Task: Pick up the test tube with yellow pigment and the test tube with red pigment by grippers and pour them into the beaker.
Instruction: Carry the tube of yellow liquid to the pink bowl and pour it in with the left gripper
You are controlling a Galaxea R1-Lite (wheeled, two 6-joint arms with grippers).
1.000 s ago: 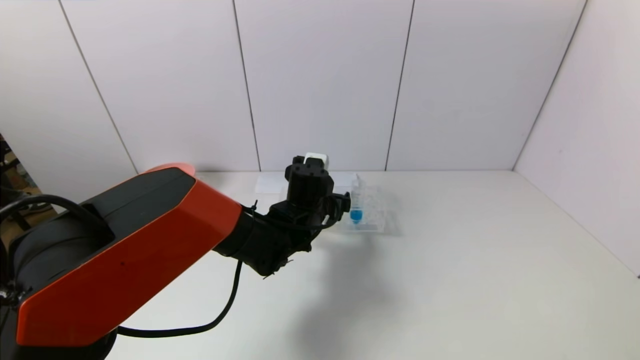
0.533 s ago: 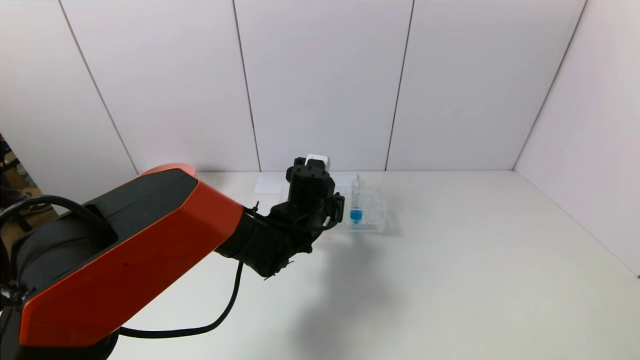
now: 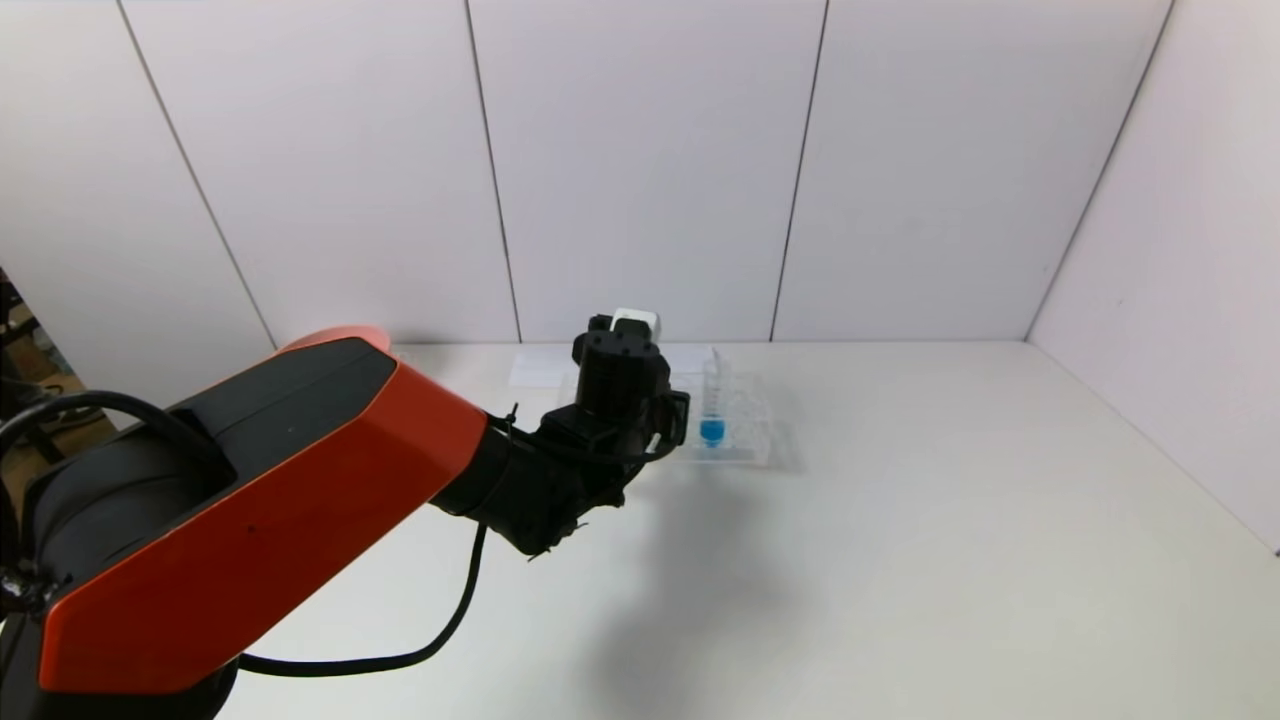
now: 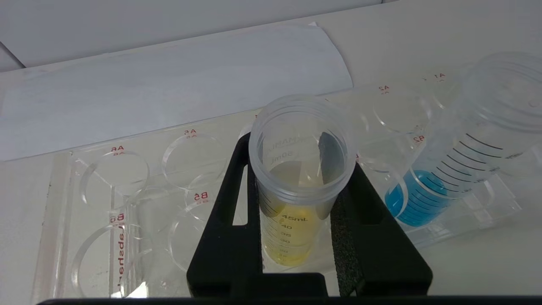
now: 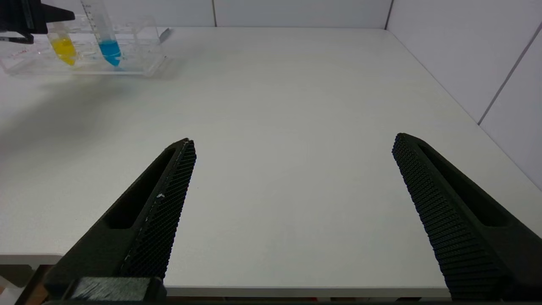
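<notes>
White walls stand around a big white table (image 3: 900,560). Far back on it sits a clear rack (image 4: 97,199) with round holes.

Standing in the rack is the yellow tube (image 4: 296,186). It has a little yellow water at the bottom. The left gripper (image 4: 296,212) is squeezed tight on it, one black finger (image 4: 228,220) on each side, just under the wide open top. The blue tube (image 4: 457,144) leans in the next hole, just beside it. That one is not for this job.

I think the yellow tube is very light, because it is thin clear plastic and mostly empty. It looks smooth, so it could slip. The fingers have rough pads, and that should help. High up near the rim looks like a good place to hold, since the rest sits down in the rack. It has no lid, so it must stay straight up or the yellow will spill. A hard squeeze might bend it.

The right gripper (image 5: 292,212) hangs low near the front edge of the table, wide open and holding nothing.

I cannot see a red tube or a beaker anywhere.
</notes>
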